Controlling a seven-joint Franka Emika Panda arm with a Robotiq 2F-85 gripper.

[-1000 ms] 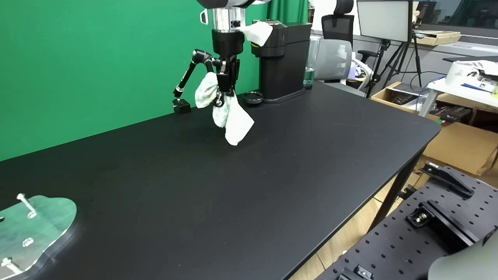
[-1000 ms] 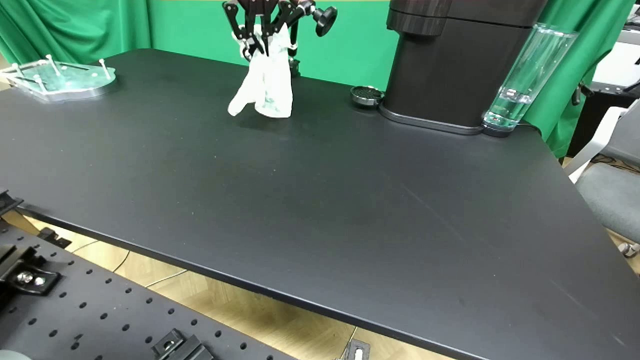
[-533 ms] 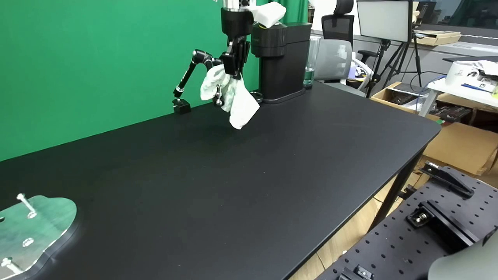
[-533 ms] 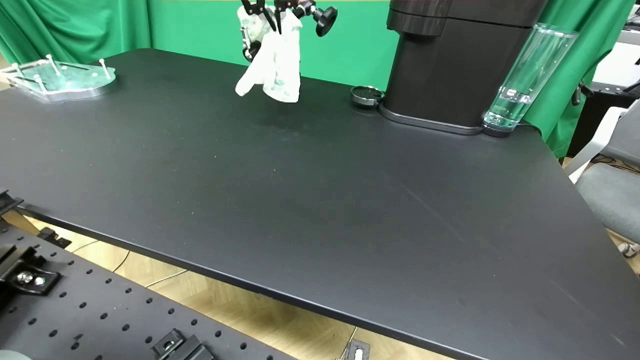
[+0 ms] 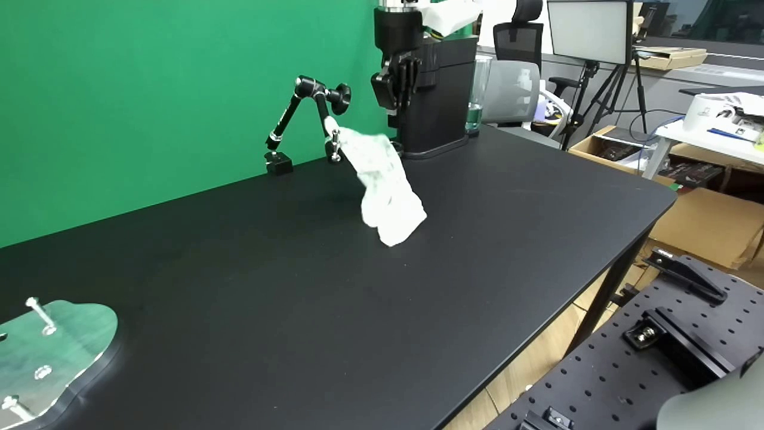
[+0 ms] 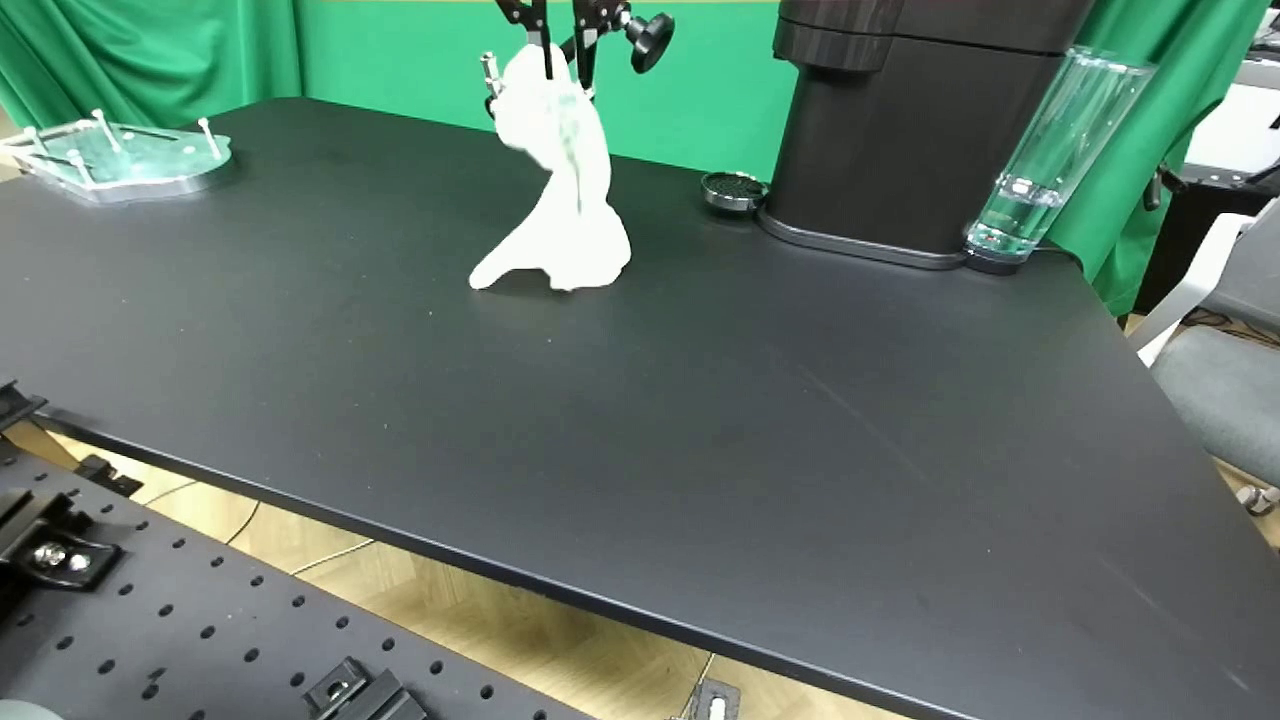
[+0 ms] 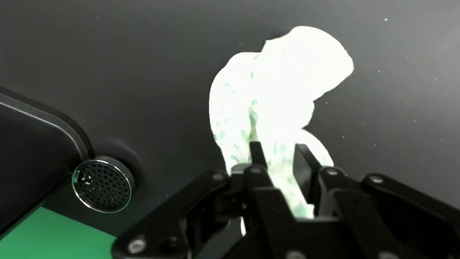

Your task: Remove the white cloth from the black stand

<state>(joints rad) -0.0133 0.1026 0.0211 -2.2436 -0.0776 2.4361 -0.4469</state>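
Drooping white cloth [image 5: 388,186], stand [image 5: 289,114], spread tool [image 7: 279,145]

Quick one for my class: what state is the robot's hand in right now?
Hand: open, jaws apart, gripping nothing; the white cloth shows below it in an exterior view.

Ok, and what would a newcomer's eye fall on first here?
Probably the white cloth, stark against the dark table, its upper end at the black stand. Next, the open gripper over the cloth in the wrist view, then the vivid green backdrop behind the table.
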